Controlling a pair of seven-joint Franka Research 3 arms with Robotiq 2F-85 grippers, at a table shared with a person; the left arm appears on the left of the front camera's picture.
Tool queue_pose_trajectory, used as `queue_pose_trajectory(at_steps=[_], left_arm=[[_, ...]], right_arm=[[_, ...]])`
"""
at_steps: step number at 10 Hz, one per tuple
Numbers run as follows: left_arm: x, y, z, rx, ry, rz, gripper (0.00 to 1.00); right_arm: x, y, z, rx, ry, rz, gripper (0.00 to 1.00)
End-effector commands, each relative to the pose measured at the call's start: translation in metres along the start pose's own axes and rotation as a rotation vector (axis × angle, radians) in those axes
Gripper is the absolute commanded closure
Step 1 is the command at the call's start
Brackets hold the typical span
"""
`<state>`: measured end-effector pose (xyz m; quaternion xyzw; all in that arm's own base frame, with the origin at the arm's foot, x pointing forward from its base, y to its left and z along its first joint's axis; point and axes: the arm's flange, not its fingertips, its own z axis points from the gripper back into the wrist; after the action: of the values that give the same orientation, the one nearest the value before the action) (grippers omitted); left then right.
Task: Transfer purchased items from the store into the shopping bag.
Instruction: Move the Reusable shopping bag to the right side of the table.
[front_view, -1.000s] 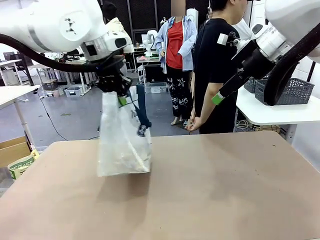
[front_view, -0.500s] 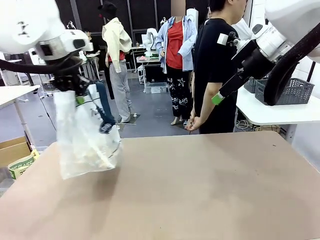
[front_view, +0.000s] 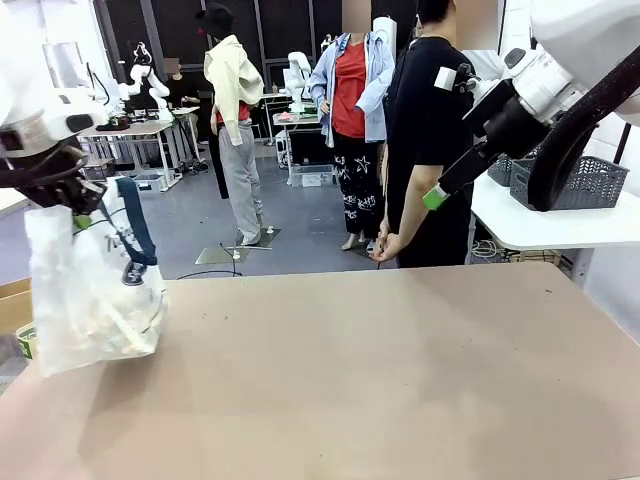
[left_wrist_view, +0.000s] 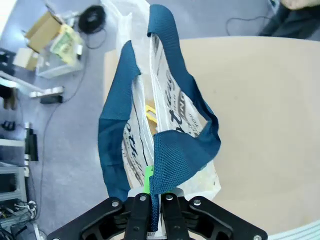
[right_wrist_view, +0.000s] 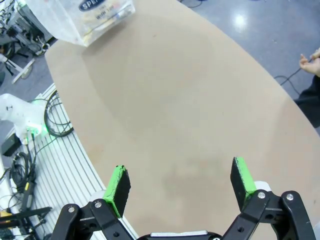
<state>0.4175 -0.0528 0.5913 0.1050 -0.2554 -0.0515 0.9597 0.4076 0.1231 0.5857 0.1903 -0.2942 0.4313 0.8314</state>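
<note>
My left gripper (front_view: 78, 210) is shut on the navy handles of the shopping bag (front_view: 90, 300), which hangs over the table's far left edge. In the left wrist view the shut fingers (left_wrist_view: 150, 212) pinch both handle straps, and the bag (left_wrist_view: 172, 112) hangs below with a yellow-marked item (left_wrist_view: 150, 113) inside. Pale packaged items show through the bag's lower part (front_view: 120, 320). My right gripper (front_view: 440, 190) is raised at the right, open and holding nothing (right_wrist_view: 181, 185). Whether the dark grey lattice basket (front_view: 592, 184) on the side table is the store, I cannot tell.
A person in black stands at the far edge, a hand (front_view: 385, 247) hanging down. The brown table (front_view: 380, 380) is bare across its middle and right. A white side table (front_view: 560, 225) stands at the right. Cardboard boxes (left_wrist_view: 47, 30) lie on the floor at the left.
My left arm has carried the hanging bag leftward, from left of the table's middle to its left edge. The right arm has stayed still.
</note>
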Motion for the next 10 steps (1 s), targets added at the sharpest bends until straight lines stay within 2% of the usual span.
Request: queue_pose_trajectory(at_steps=[1,5,8,10], left_arm=[[-0.007,0.018,0.001,0.084,-0.097,-0.009,1.0],[-0.014,0.024,-0.027,0.111,-0.113,-0.098,1.0],[-0.023,0.019,-0.057,0.096,-0.124,-0.055,1.0],[-0.032,0.012,-0.062,0.08,-0.122,-0.031,1.0]], right_arm=[[-0.003,0.0,0.0,0.006,0.006,0.015,0.0],[-0.003,0.0,0.0,0.006,0.006,0.015,0.0],[-0.003,0.0,0.0,0.006,0.006,0.015,0.0],[-0.003,0.0,0.0,0.006,0.006,0.015,0.0]])
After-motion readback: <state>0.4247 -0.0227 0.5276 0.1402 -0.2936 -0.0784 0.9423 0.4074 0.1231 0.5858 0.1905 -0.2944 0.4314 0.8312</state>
